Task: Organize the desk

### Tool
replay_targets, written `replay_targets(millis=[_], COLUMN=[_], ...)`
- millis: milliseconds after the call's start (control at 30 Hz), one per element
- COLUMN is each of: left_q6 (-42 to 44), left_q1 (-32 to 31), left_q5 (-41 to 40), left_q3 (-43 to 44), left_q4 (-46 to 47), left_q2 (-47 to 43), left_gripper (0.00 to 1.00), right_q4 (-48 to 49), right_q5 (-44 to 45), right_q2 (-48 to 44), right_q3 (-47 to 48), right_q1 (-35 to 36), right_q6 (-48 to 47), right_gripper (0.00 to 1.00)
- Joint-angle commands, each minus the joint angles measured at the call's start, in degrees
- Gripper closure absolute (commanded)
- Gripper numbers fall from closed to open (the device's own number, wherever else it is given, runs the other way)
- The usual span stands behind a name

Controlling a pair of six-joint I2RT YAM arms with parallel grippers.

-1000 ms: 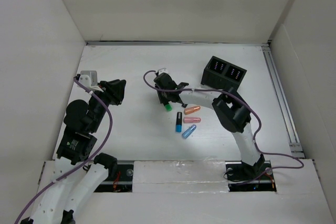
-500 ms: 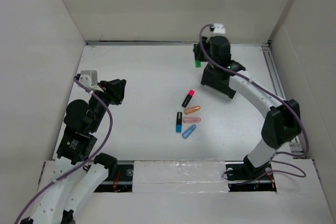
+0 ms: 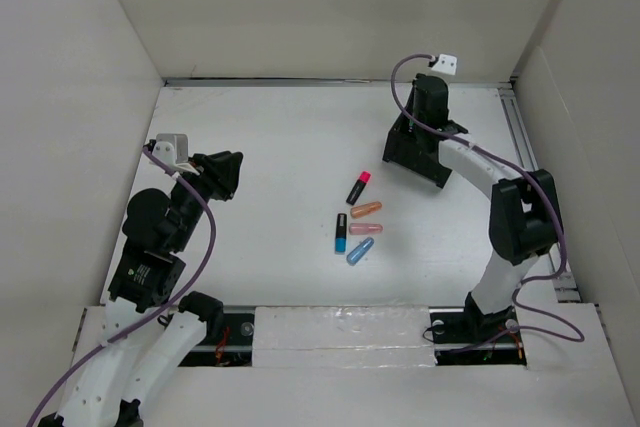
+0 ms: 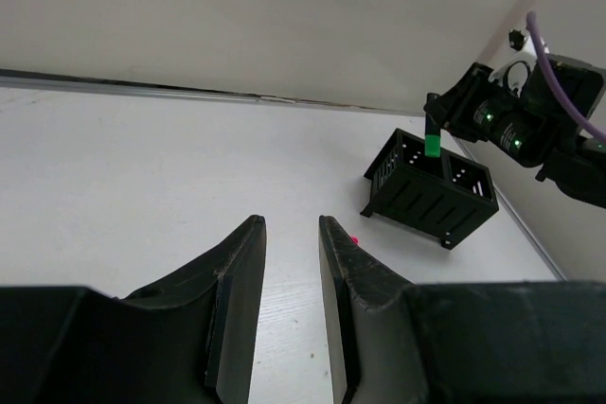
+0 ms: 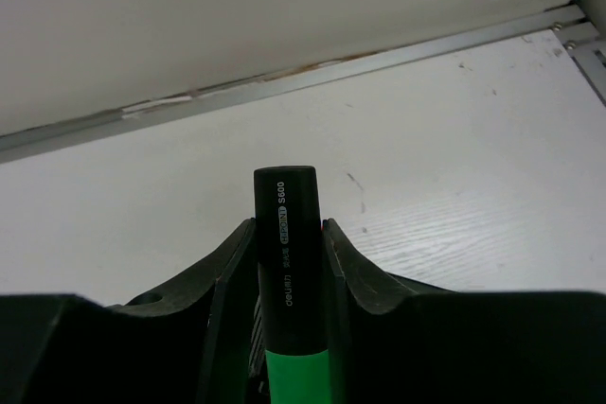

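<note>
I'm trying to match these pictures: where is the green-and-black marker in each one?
Top external: not visible; the right gripper covers it.
Left wrist: green-and-black marker upper right, above the black organizer.
Right wrist: bottom centre, between the fingers.
Shared landmark: the seam along the desk's far edge.

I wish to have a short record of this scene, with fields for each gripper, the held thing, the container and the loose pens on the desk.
left gripper: shut, empty, over the left side of the desk
right gripper: shut on the green marker
green marker: upright, above the black organizer
black organizer: far right part of the desk
loose pens: five in mid-desk: pink-capped pen, orange pen, pink pen, black-and-blue pen, blue pen
</note>
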Motion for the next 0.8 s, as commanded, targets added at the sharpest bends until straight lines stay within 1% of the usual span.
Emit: replay_targets(millis=[0,67,267,400,600,667,700,767], left_q6=[0.8,0.8,0.8,0.89,0.89,0.89,0.89,0.89], left_q1=[-0.13,-0.13,-0.13,-0.13,-0.13,-0.13,-0.13,-0.13], left_q5=[0.5,0.58,0.76,0.32,0.5,0.67,0.85,0.41], left_q3=[-0.35,-0.35,-0.34,-0.43,-0.43,-0.26,-0.26,-0.34], left_q4=[2.52,2.44,2.26,2.44,2.35,2.26,2.43,2.44], left_q2=[-0.2,0.07,0.59,0.51,0.94,1.12,1.12,1.12], left_gripper=[0.75,0.75,0.75,0.75,0.75,0.75,0.75,0.75], right_q4=[6.48,7.98,7.28,7.98,6.92,8.15,8.07,8.07], right_q5=[5.85,6.64,8.84,11.04,12.27,11.48,11.39,11.65], right_q2=[-0.9,-0.38,2.08,2.79,2.7,1.3,0.77,-0.72], right_q3=[-1.38,-2.26,-0.86,-1.73,-3.4,-4.46,-4.64,-5.25], right_q1=[-0.38,-0.38,-0.99,0.33,1.38,1.91,1.91,2.61], right_q6=[-3.12,-3.39,-4.89,-5.41,-2.34,-1.99,-1.81,-1.81], right_gripper=[0.97,0.97,0.96,0.93,0.91,0.88,0.82,0.75])
